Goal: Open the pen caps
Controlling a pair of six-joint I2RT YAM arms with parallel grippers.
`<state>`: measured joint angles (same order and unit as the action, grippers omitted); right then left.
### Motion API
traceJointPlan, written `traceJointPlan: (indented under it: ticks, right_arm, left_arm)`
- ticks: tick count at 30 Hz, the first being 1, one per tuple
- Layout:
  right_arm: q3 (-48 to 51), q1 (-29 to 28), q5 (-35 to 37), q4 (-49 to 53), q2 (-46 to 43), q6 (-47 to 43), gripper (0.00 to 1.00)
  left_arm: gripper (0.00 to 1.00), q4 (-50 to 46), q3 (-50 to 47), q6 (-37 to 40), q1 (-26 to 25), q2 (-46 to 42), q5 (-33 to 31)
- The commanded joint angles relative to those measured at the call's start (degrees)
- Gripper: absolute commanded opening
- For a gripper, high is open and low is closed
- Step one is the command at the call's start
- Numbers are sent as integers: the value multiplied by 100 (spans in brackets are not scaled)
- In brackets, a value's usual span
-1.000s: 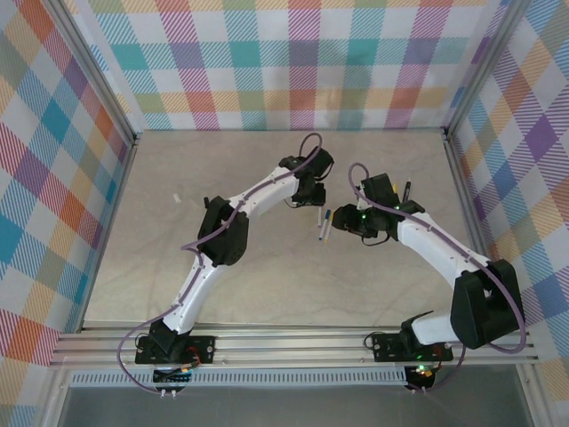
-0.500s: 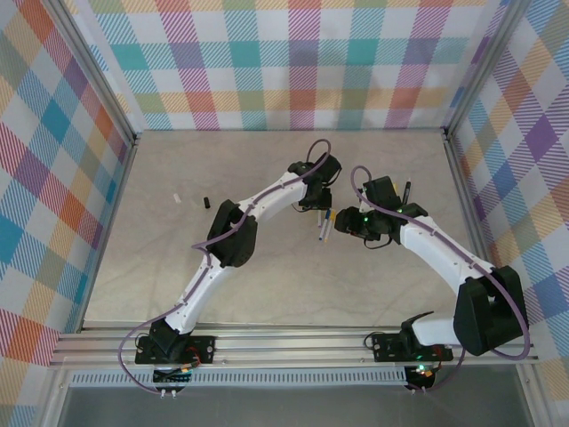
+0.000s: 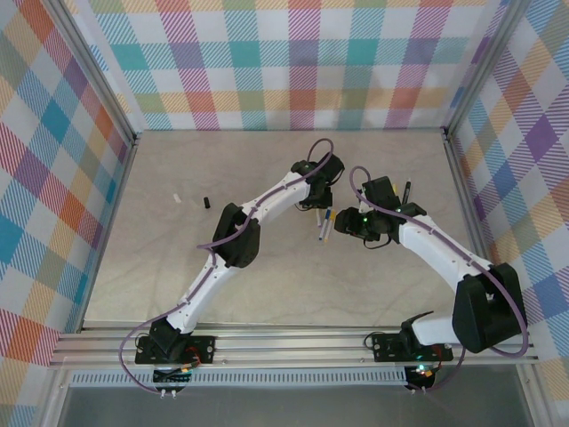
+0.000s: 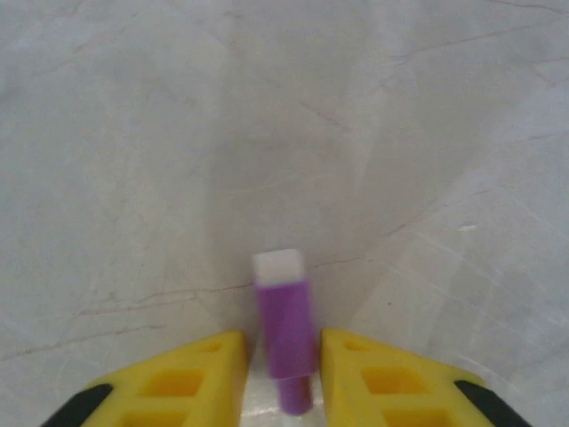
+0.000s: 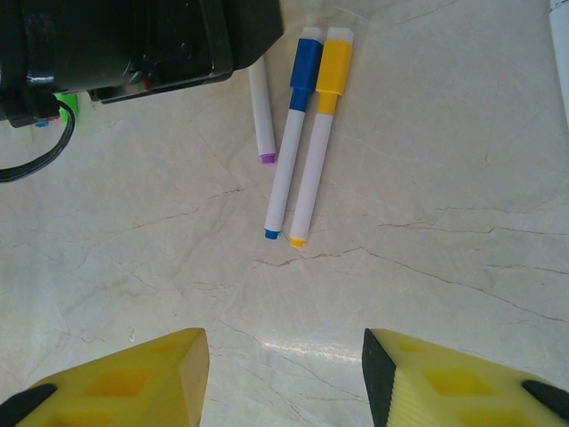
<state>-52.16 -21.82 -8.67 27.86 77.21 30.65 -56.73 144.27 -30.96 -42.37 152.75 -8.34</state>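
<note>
A purple pen cap [image 4: 284, 311] with a white end stands between my left gripper's [image 4: 283, 365] yellow fingers [image 4: 200, 378], which are closing on its two sides. From above, the left gripper [image 3: 318, 210] is down at the far end of a small cluster of pens [image 3: 324, 229]. In the right wrist view a white pen with a blue cap [image 5: 307, 60] and one with a yellow cap [image 5: 334, 62] lie side by side. A purple-tipped pen [image 5: 261, 111] runs under the left gripper's black body [image 5: 151, 44]. My right gripper [image 5: 284, 382] hovers open just short of them, holding nothing.
A black pen [image 3: 406, 191] lies by the right wall rail. A small black piece [image 3: 204, 202] and a small white piece [image 3: 177, 197] sit on the table's left side. A white barrel [image 5: 560, 40] cuts the right wrist view's top right corner.
The left arm has reached further right and come down onto the pens, and its jaws have narrowed around the purple cap. The right arm has barely moved.
</note>
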Motion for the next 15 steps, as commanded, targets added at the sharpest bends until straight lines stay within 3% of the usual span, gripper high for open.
traceJointPlan:
  ticks: [1, 2, 8, 15]
  right_arm:
    - [43, 3, -97, -134, 87, -55, 50]
    - [47, 3, -174, -195, 124, -60, 50]
    - [-35, 1, -915, -648, 409, -93, 49]
    - [-171, -6, -1717, -1419, 1046, 127, 46]
  left_arm:
    - [12, -169, 36, 62, -16, 304, -185]
    - [1, -209, 25, 76, -2, 277, -192]
    - [0, -114, -593, 160, 254, -390, -88]
    - [0, 358, -1689, 115, 706, -1793, 1141]
